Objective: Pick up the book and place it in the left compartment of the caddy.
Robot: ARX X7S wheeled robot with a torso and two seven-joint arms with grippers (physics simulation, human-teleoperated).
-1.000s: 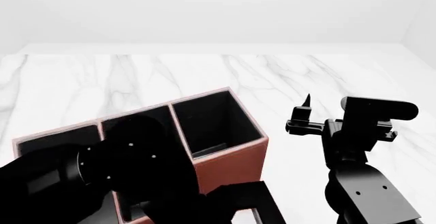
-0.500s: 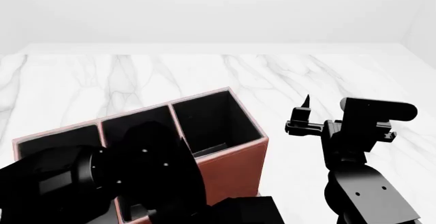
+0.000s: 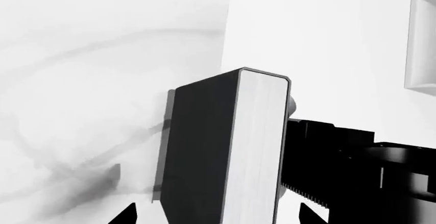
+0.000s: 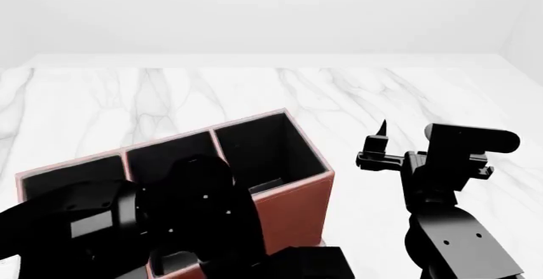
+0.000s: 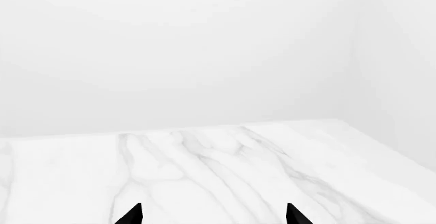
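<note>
At the far left of the head view lies the caddy's point(image 4: 288, 203) end slot, the left compartment point(image 4: 63, 176), half hidden by the left arm, which hangs over the caddy's near side. The left pincer point(image 3: 219, 215) is spread about as wide as the book point(image 3: 228, 147) is thick and grips it clear of the tabletop point(image 3: 75, 81), though the contact itself is out of view. The book stands nearly upright, long axis pointing away from the pincer, white page edges on show. The slot seems to lie to the left of the load. Well apart on the right, the right pincer point(image 5: 212, 215) hovers open and empty
</note>
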